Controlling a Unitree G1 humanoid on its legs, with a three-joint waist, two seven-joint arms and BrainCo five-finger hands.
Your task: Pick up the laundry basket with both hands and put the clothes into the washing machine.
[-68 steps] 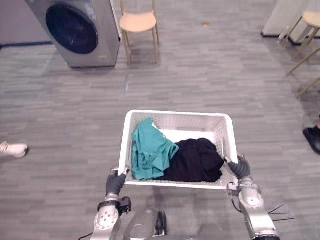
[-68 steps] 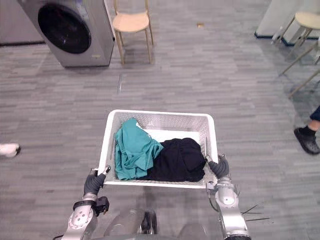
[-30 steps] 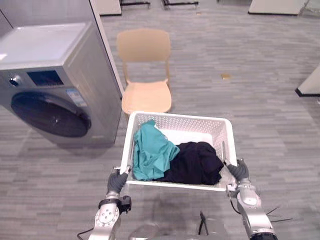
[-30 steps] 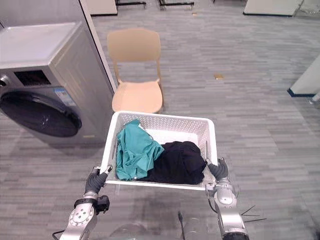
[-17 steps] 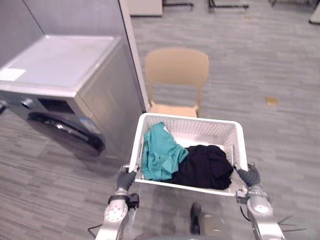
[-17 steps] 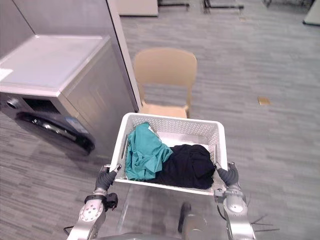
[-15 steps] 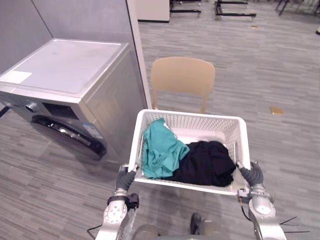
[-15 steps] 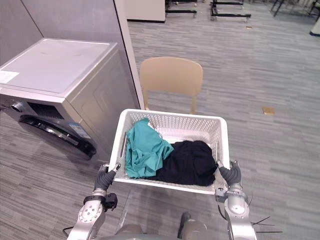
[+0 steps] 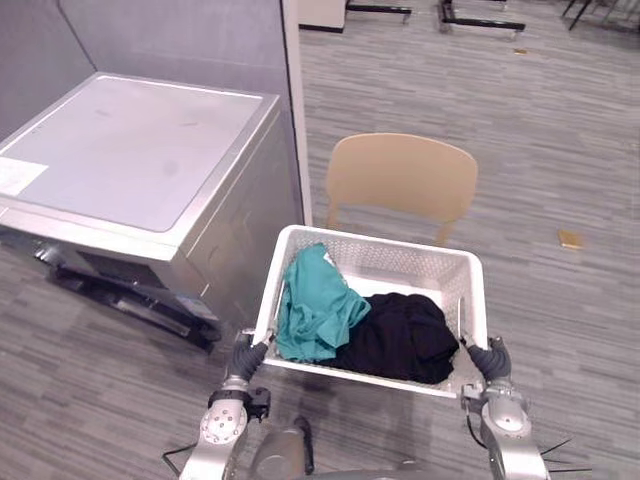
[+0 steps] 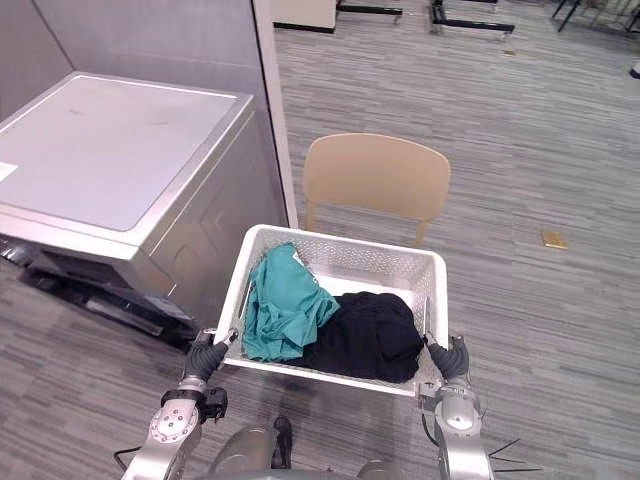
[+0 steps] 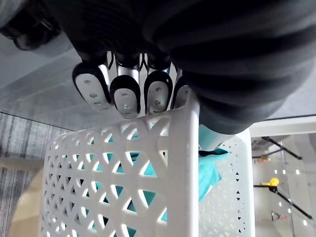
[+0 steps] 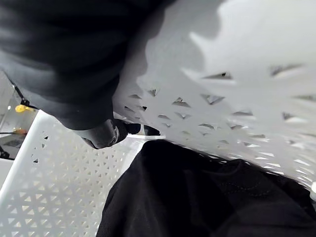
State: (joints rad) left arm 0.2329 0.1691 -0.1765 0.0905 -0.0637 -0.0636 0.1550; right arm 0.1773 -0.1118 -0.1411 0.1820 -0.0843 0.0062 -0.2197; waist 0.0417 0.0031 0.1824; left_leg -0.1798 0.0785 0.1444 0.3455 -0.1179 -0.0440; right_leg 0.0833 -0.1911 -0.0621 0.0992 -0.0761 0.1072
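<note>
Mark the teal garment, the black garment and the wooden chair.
teal garment (image 9: 315, 312), left eye view, middle of the crumpled cloth.
black garment (image 9: 402, 338), left eye view, middle of the heap.
wooden chair (image 9: 400, 178), left eye view, centre of its backrest.

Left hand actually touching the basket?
Touching. The left wrist view shows the left hand with fingers curled over the rim of the basket, flush against it.

You have one laundry basket carrying two garments: one teal garment at its left edge, one black garment toward its right. Also one washing machine and one chair.
</note>
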